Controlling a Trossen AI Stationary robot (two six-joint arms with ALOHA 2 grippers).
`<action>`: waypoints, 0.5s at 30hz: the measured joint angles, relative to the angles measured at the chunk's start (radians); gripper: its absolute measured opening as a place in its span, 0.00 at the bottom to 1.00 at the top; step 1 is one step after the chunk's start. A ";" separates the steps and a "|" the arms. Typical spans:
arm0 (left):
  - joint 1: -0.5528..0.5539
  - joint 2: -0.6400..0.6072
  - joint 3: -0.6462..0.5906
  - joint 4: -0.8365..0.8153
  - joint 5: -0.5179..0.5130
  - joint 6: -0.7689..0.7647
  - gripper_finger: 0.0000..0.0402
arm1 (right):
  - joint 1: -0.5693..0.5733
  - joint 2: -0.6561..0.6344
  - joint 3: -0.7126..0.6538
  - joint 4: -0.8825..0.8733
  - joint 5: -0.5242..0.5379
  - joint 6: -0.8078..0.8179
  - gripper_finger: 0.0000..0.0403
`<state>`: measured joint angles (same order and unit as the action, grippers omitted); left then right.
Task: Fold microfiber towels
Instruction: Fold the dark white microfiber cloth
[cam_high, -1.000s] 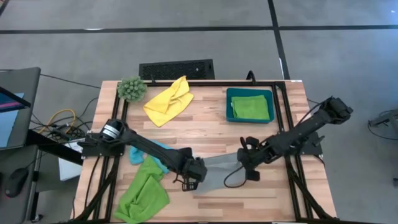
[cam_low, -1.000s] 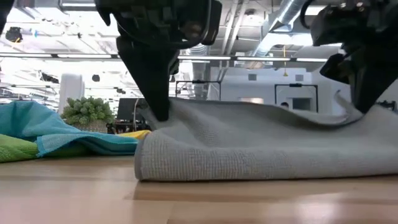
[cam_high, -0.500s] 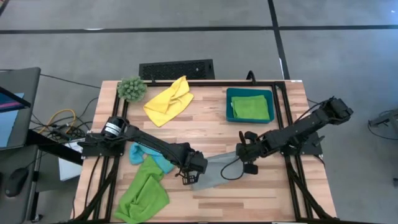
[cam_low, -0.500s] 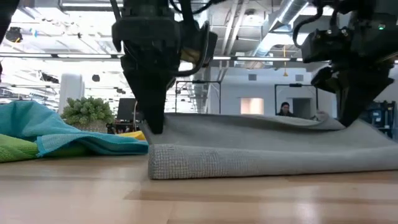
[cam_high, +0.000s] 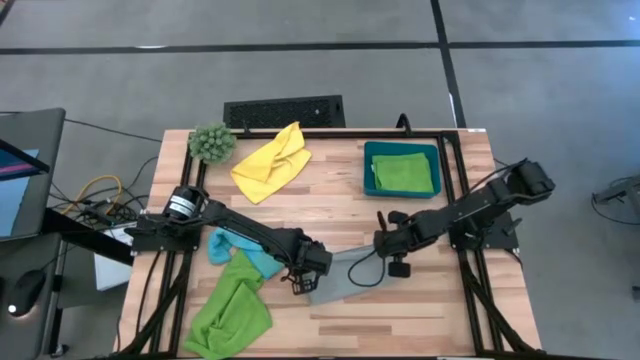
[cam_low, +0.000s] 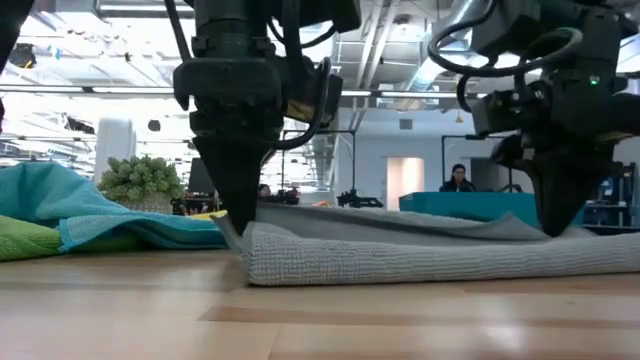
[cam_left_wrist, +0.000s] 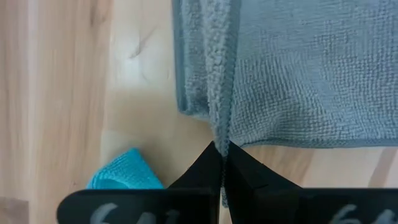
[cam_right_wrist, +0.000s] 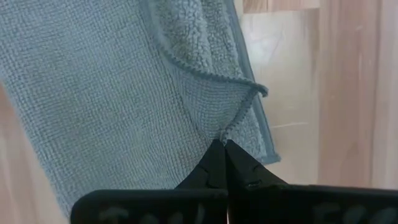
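A grey microfiber towel (cam_high: 345, 275) lies folded over itself on the wooden table, near the front middle. My left gripper (cam_high: 303, 283) is shut on its left end and my right gripper (cam_high: 392, 250) is shut on its right end; both point down. More towels lie about: a lime green one (cam_high: 230, 315) and a light blue one (cam_high: 238, 250) at the front left, and a yellow one (cam_high: 270, 162) at the back. A folded green towel (cam_high: 404, 170) rests in a teal bin. My left gripper pinches the grey towel's hemmed edge (cam_left_wrist: 222, 132) between its two fingertips, from above. The upper layer is gathered into a ridge running away from the fingers. In the low view this end (cam_low: 250, 240) sits low on the layer beneath, which lies on the table. My right gripper pinches the curled hemmed corner (cam_right_wrist: 231, 127) of the grey towel between its two fingertips, from above, slightly slanted. The held corner (cam_low: 545, 228) sits just above the lower layer, and the cloth between the two grippers sags slack.
A fuzzy green plant ball (cam_high: 212, 143) stands at the back left corner. The teal bin (cam_high: 368, 170) stands at the back right. A black frame (cam_high: 452, 180) runs along the table's sides. Bare wood (cam_high: 330, 205) lies in the middle.
Both grippers have sunk toward the table, staying shut on the grey towel; the right one has also gone toward the far edge and left. The towel's raised upper layer has come down close to the lower layer.
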<state>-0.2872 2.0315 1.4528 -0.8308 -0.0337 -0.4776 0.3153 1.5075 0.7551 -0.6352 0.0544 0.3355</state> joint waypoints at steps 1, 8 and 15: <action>0.000 0.000 0.000 0.004 0.006 0.013 0.00 | 0.002 0.003 0.000 0.000 0.000 0.001 0.01; 0.002 0.000 0.000 0.041 -0.031 0.027 0.00 | 0.012 0.003 0.000 -0.002 -0.016 0.004 0.04; 0.002 0.000 0.000 0.082 -0.033 0.084 0.00 | 0.012 0.003 0.000 -0.002 -0.065 0.004 0.15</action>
<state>-0.2852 2.0315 1.4528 -0.7490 -0.0670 -0.3932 0.3275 1.5101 0.7551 -0.6376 -0.0105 0.3397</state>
